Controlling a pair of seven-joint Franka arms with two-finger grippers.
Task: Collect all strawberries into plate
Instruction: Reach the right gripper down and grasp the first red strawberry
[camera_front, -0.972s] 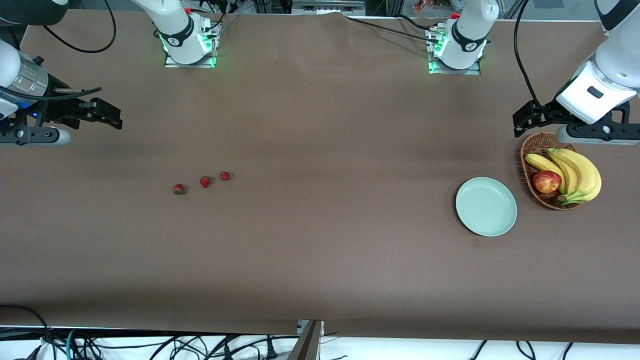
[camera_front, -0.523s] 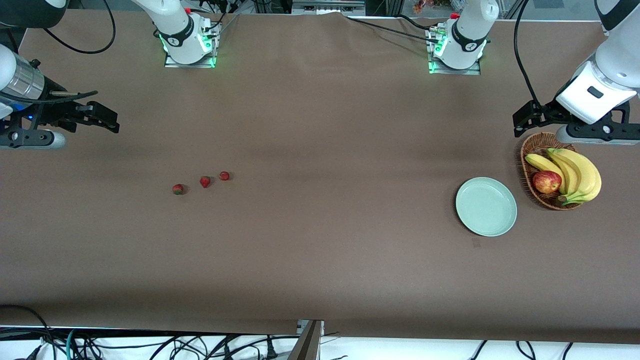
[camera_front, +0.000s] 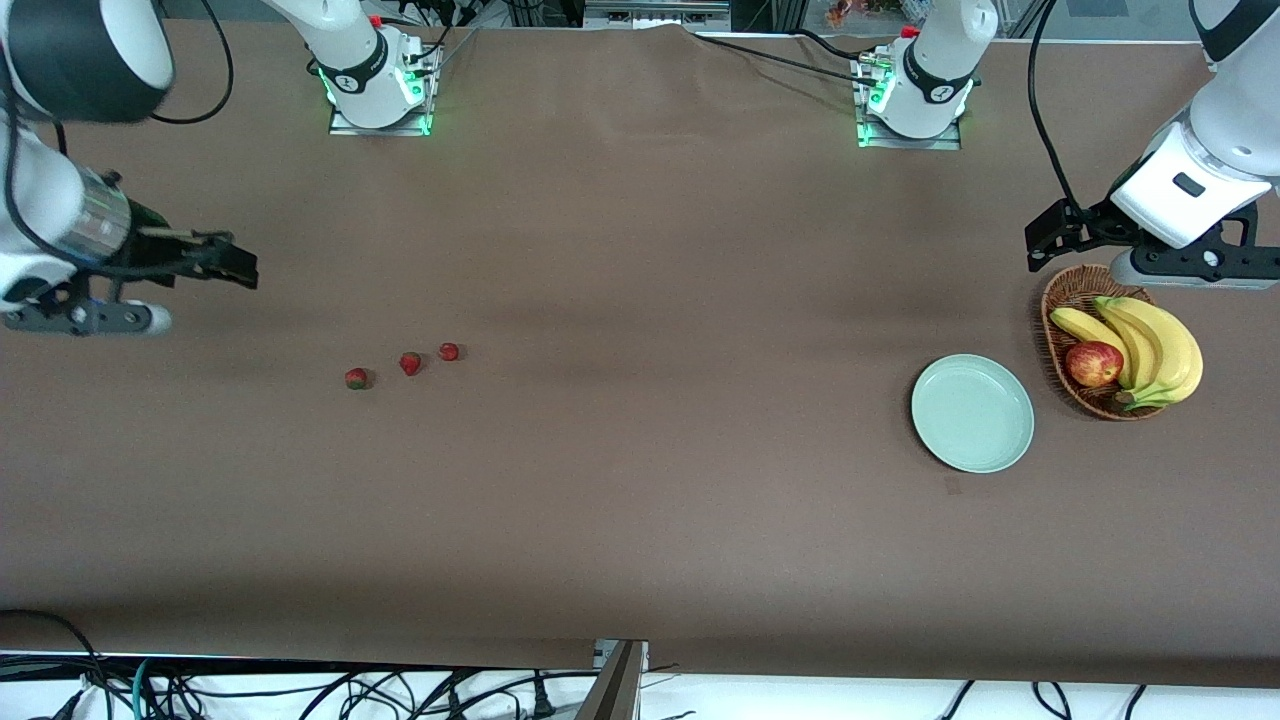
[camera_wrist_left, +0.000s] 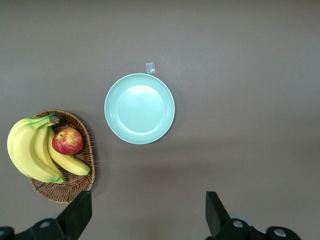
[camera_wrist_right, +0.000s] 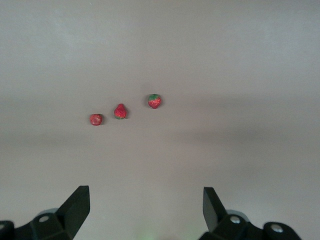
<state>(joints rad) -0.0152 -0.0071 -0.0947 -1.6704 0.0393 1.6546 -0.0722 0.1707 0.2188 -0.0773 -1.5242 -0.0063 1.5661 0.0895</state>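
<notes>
Three strawberries (camera_front: 410, 364) in a row on the table (camera_front: 640, 500), well apart from the empty plate (camera_front: 972, 412). Right gripper (camera_front: 240, 266) over bare table near the strawberries, fingers spread wide, holding nothing. Left gripper (camera_front: 1040, 240) waits by the basket (camera_front: 1062, 300), wide open, empty.

A smooth, glossy plate (camera_front: 972, 412) sits on matt brown cloth (camera_front: 640, 480) beside a rough woven wicker basket (camera_front: 1062, 310).

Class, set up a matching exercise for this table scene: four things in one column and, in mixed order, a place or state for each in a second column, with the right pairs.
Things:
1. strawberries
2. plate
3. apple
4. left gripper

Places or states:
A. in the wicker basket, against the bananas
B. bare, beside the basket
C. in a row on the cloth, toward the right arm's end
D. jaws open, above the table beside the basket

Pairs: 1-C, 2-B, 3-A, 4-D
</notes>
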